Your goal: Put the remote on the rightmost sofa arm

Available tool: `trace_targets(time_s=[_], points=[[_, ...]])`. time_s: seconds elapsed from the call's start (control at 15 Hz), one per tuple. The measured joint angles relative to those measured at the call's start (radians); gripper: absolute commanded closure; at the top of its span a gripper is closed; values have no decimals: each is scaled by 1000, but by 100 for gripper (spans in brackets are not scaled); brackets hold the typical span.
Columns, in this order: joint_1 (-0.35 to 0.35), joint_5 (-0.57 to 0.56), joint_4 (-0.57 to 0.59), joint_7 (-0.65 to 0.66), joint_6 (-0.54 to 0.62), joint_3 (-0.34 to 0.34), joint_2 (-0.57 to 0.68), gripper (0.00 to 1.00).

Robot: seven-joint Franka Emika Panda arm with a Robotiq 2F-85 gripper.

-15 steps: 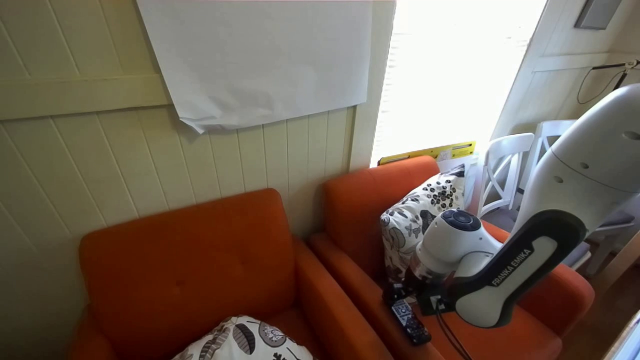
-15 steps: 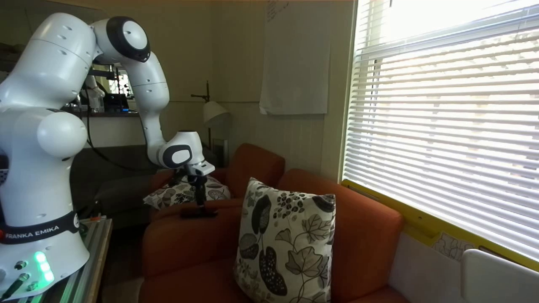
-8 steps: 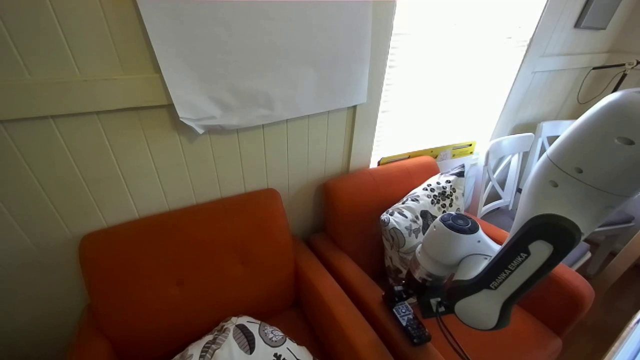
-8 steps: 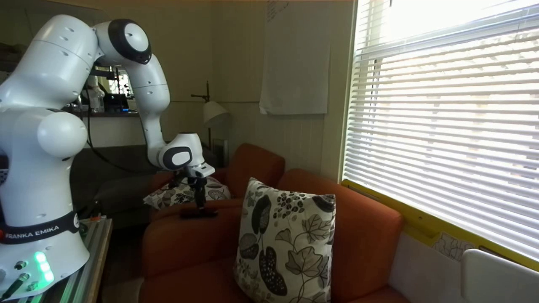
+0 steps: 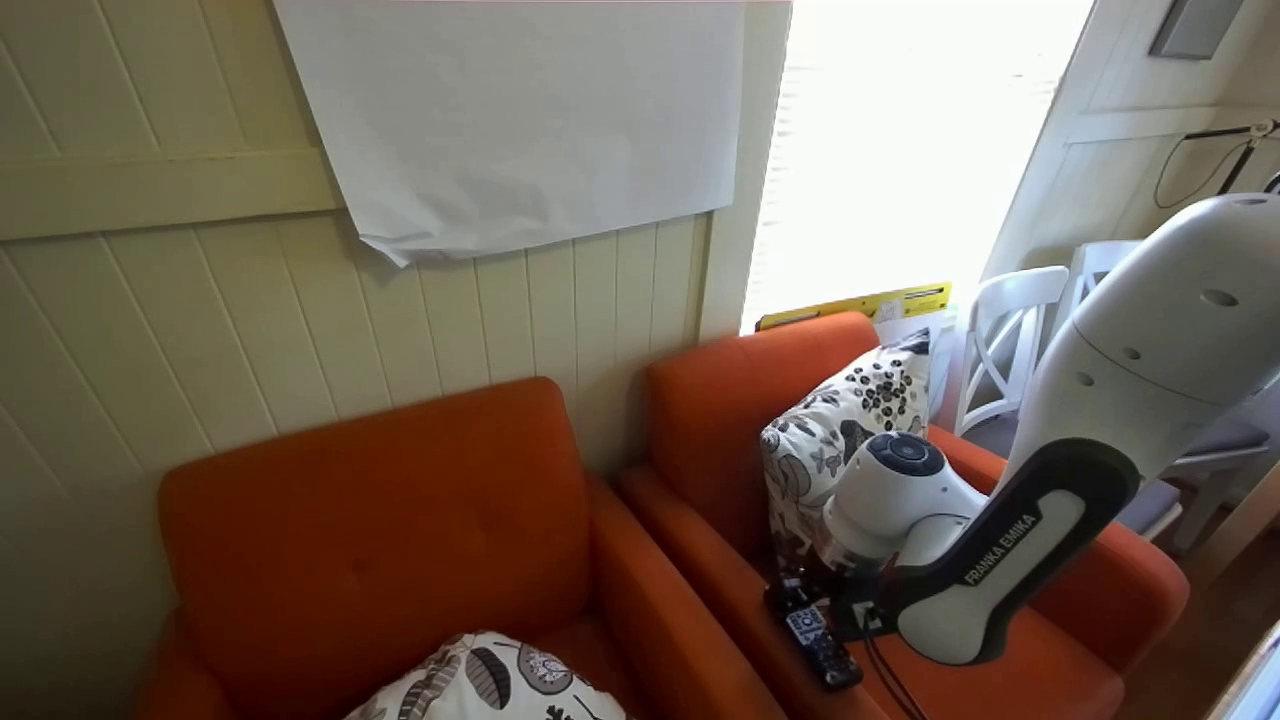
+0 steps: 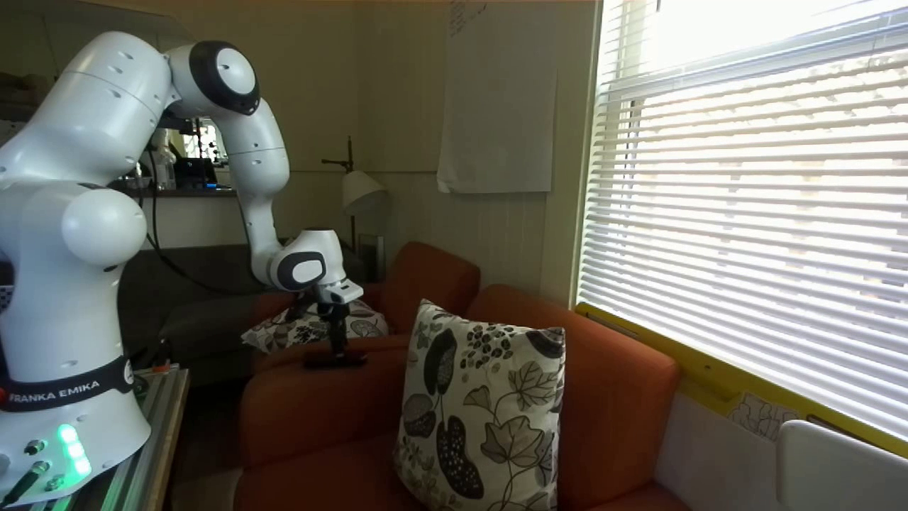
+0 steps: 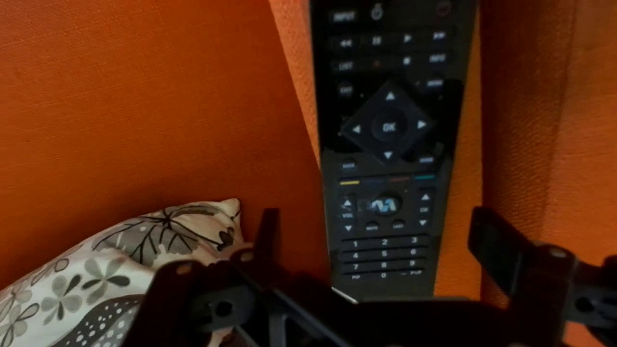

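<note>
Franka arm (image 5: 1060, 475): upper links sunk a little in both exterior views over the last second, the wrist dipping with them
Remote (image 7: 391, 149): unmoved over that second, lying buttons up along the top of the inner armrest (image 5: 700, 550) of the orange chair (image 5: 740, 380) with the patterned cushion (image 5: 850, 410)
Gripper (image 7: 376, 233): holding nothing, its fingers (image 7: 501, 248) spread wide, the remote showing between them in the wrist view; no touch on it can be made out
Casing: likely light, stiff plastic that a modest squeeze should not hurt
Glossy face: probably slippery, so a firm pinch on the long sides looks better than any push from above
OK button (image 7: 389, 127): about level with it seems the best place to take hold, across the narrow width; out by the number keys (image 7: 384, 253) the free end could droop or twist
Inner armrest: looks padded, so pressing down may only sink the remote into it
Rightmost sofa arm (image 5: 1125, 590): by my reading the opposite armrest of that same chair, so the lift and the carry are both still to do
</note>
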Motion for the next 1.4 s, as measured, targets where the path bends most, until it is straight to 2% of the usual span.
trace_targets(time_s=[0.4,0.47,0.53,0.87,1.2,1.4], points=[[-14,0,18,0,-12,9,27,0],[-17,0,22,0,-12,13,30,25],[-21,0,27,0,-12,17,34,26],[-25,0,40,-1,-21,23,44,63],[-25,0,50,-2,-49,23,42,64],[-40,-12,47,-51,-89,44,13,64]])
